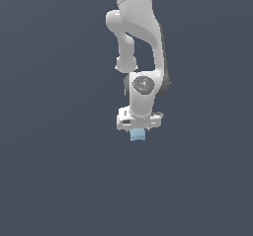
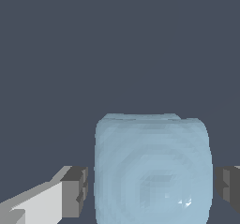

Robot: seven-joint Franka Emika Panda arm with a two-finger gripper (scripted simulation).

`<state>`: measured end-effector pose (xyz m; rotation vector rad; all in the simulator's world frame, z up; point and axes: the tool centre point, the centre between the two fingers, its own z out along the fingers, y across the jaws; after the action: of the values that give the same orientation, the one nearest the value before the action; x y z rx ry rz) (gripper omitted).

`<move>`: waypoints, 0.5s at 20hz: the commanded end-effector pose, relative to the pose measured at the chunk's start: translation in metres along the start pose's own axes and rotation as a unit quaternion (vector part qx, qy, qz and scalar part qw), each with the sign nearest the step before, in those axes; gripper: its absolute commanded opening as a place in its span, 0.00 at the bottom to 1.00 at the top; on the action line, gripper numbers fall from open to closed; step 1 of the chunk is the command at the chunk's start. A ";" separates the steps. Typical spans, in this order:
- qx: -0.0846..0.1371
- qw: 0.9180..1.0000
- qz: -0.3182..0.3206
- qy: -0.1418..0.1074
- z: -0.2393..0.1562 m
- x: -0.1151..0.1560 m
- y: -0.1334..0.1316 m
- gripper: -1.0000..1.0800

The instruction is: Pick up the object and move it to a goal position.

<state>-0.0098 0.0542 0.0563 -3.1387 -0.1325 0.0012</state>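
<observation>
Nothing else lies around the pale blue object (image 2: 152, 169) at lower centre. The gripper (image 1: 138, 131) straddles it, pads (image 2: 75, 190) slightly apart from its sides; fingers hidden in the exterior view.

A pale blue block (image 2: 152, 169) sits between the jaws, small gaps either side.

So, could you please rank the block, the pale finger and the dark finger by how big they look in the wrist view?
1. Block, by far the largest, though it sits very near the camera.
2. Pale finger.
3. Dark finger, cut off by the picture's edge, so its rank is unsure.
</observation>
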 end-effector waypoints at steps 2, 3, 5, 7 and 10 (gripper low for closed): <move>0.000 1.000 0.000 0.000 0.013 0.000 0.000 0.96; 0.000 1.000 0.000 0.000 0.015 0.000 0.000 0.96; 0.000 1.000 0.000 0.000 0.017 0.001 0.000 0.96; 0.000 1.000 0.000 0.000 0.017 0.001 0.000 0.00; 0.000 1.000 0.000 0.000 0.017 0.001 0.000 0.00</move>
<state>-0.0090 0.0547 0.0404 -3.1386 -0.1331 0.0000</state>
